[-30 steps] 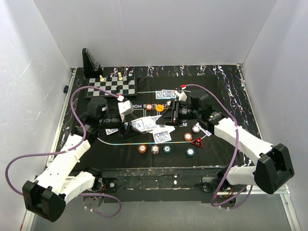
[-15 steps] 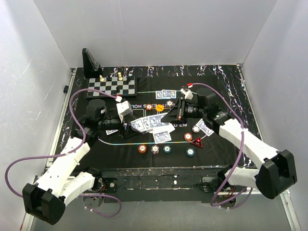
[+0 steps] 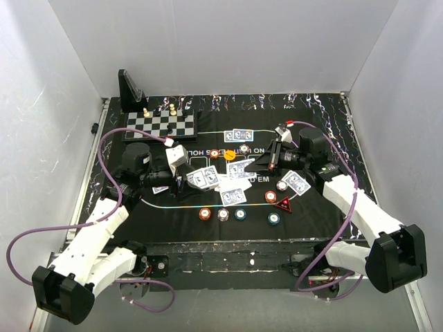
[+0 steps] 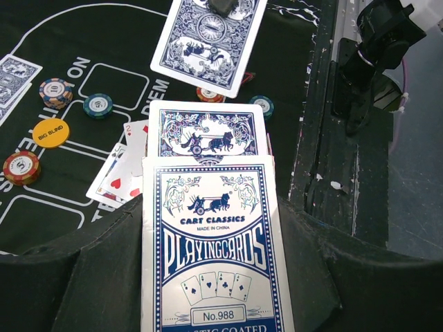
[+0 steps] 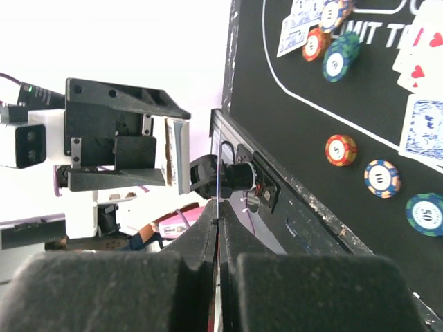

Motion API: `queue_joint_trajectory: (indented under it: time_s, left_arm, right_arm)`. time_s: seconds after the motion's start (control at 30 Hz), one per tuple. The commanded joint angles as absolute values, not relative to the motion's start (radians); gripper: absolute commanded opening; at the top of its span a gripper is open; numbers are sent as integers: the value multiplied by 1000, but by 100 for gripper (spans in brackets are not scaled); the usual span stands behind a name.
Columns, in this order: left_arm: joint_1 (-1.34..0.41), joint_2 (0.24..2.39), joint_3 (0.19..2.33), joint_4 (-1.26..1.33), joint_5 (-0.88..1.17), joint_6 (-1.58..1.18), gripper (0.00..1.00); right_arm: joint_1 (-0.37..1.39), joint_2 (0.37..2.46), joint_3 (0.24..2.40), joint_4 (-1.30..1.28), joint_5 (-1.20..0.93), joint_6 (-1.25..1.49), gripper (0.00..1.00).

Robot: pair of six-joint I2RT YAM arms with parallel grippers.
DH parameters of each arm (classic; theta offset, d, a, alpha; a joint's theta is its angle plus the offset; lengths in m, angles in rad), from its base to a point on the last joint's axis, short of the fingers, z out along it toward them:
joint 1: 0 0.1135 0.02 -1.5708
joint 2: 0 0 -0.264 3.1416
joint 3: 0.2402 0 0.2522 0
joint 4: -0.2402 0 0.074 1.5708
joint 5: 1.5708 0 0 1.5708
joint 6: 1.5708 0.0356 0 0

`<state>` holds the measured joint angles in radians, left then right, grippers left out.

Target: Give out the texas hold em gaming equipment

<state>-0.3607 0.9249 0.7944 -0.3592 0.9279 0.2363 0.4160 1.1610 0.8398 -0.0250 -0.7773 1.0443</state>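
Blue-backed and paper-thin, the single playing card (image 4: 208,45) hangs over the middle of the black felt mat (image 3: 173,211), nipped at one end by the right gripper (image 5: 219,232), whose jaws are closed on it. Light, slick and bendy by my judgement, it suits an edge pinch but could slip or flutter. The left gripper (image 3: 181,177) is clamped on the card box (image 4: 211,270), poker chips (image 3: 223,214) lying nearby.

Card box (image 4: 214,263) shows as printed card stock with a light sheen. The playing card (image 4: 208,41) looks like smooth, coated paper. The dark mat (image 4: 90,28) reads matt and cloth-like, with white print. Poker chips (image 5: 340,149) look hard and glossy, plastic-like. The table edge (image 5: 301,211) is black, scuffed and chipped. On the right gripper (image 5: 218,225), the fingers (image 5: 297,290) are matt black and finely grainy. The arm shells (image 3: 90,238) are smooth white plastic.
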Motion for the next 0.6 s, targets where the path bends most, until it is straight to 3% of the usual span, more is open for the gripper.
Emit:
queue_joint_trajectory:
  time_s: [0.0,0.57]
  left_arm:
    - [-345,900,802,-362,946,255,26]
    - [-310,870,778,-382,991,236,27]
  right_arm:
    - [370,1157,808,-35,-824,997,1]
    - [482,1634,845,74,-652,859,1]
